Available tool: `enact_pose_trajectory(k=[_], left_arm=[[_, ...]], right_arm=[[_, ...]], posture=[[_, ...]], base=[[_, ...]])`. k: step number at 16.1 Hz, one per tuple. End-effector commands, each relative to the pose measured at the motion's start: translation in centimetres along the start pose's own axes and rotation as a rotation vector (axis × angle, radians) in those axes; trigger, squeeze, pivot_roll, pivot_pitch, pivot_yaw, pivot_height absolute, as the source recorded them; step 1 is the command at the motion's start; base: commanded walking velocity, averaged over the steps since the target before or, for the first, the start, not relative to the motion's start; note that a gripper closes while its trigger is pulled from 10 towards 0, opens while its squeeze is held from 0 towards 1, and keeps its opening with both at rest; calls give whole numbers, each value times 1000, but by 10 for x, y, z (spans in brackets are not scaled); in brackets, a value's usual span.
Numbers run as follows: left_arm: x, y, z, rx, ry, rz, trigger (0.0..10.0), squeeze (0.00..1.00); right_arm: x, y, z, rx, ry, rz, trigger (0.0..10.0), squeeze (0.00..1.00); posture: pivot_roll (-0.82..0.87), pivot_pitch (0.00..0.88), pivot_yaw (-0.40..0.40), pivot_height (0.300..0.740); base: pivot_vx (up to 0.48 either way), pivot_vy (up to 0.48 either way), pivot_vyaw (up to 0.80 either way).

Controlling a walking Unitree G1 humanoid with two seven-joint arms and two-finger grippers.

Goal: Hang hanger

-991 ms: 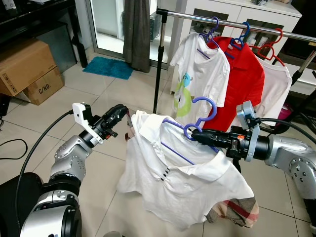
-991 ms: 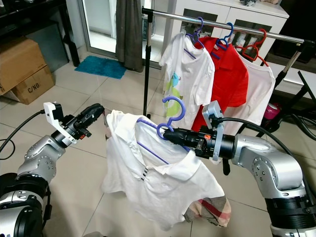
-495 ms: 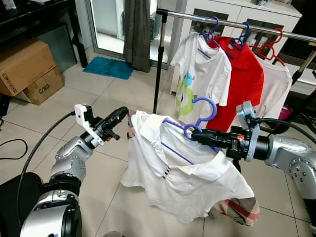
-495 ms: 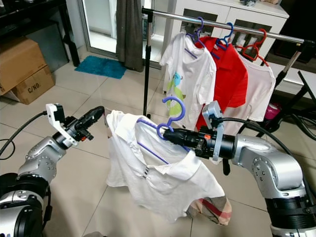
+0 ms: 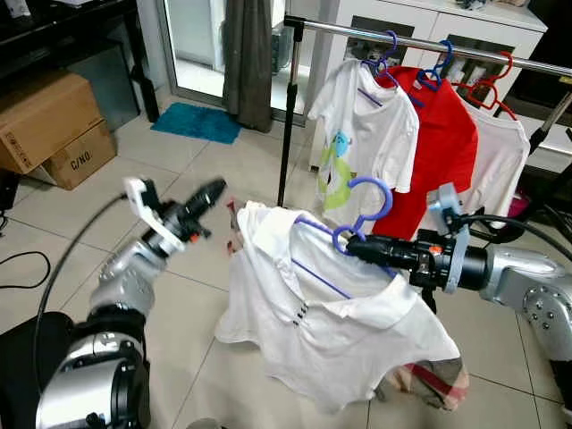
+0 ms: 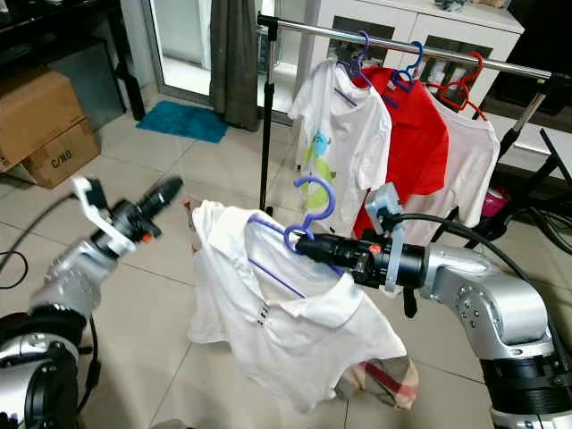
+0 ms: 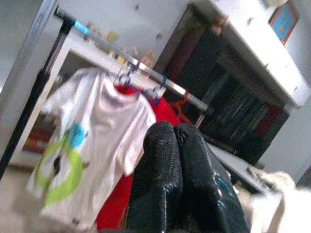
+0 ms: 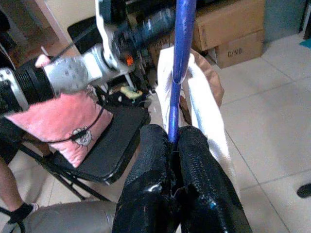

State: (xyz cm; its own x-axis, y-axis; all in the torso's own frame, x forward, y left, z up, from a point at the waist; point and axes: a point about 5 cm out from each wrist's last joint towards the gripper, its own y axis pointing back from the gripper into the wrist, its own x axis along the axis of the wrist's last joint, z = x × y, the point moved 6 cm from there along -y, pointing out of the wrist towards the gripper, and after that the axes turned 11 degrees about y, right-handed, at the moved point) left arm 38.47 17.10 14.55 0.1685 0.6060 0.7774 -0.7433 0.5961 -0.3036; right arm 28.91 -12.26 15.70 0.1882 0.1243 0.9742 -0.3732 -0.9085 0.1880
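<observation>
Left claw [image 5: 213, 189] higher, off white shirt [image 5: 331, 313]

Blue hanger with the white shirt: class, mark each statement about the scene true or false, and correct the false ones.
1. The right gripper is shut on the blue hanger. True.
2. The white polo shirt on that hanger already hangs from the rail. False: it is held in the air below and in front of the rail.
3. The left gripper grips the shirt's sleeve. False: it is shut on nothing, apart from the shirt, to its left.
4. A red shirt hangs on the rail between two white ones. True.
5. The cardboard boxes stand under the rail. False: they stand at the far left, away from the rack.
</observation>
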Motion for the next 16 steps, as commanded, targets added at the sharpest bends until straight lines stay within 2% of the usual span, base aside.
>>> enact_pose_trajectory(k=[1, 4, 5, 6, 7, 8, 9, 11, 13, 16], left_arm=[[14, -7, 7, -44, -14, 31, 0, 0], [28, -7, 12, -74, -29, 47, 0, 0], [22, -4, 9, -56, -94, -23, 0, 0], [7, 2, 3, -14, -161, -107, 10000, 0], [-3, 6, 0, 6, -195, -155, 10000, 0], [-4, 8, 0, 1, -196, -143, 10000, 659], [-4, 11, 3, -13, -182, -104, 10000, 1000], [-2, 15, 8, -41, -150, -58, 10000, 1000], [-1, 17, 16, -91, -155, -50, 10000, 1000], [10, 18, 30, -159, -161, -33, 10000, 1000]], right_arm=[[-1, 3, 3, -24, 21, -26, 10000, 0], [-2, 3, 3, -26, 16, -32, 10000, 0], [-1, 3, 3, -24, 18, -26, 10000, 0], [2, 3, 2, -20, 18, -13, 10000, 0], [4, 3, 1, -17, 18, -1, 10000, 0], [7, 3, 1, -12, 13, 22, 10000, 0], [12, 4, -1, -1, 2, 62, 10000, 0], [13, 6, -5, 24, -6, 82, 10000, 0], [11, 5, -11, 62, -14, 91, 10000, 0], [7, 5, -9, 62, -28, 84, 10000, 0]], posture=[[-166, 0, -47, 740], [-163, 0, -45, 740], [-162, 0, -45, 740], [-162, 0, -44, 740], [-164, 0, -43, 740], [-164, 0, -43, 740], [-165, 0, -41, 740], [-167, 0, -42, 740], [-167, 0, -42, 740], [-166, 0, -44, 740]], base=[[0, 0, 0], [0, 0, 0], [0, 0, 0], [0, 0, 0], [0, 0, 0], [0, 0, 0], [0, 0, 0], [0, 0, 0], [0, 0, 0], [0, 0, 0]])
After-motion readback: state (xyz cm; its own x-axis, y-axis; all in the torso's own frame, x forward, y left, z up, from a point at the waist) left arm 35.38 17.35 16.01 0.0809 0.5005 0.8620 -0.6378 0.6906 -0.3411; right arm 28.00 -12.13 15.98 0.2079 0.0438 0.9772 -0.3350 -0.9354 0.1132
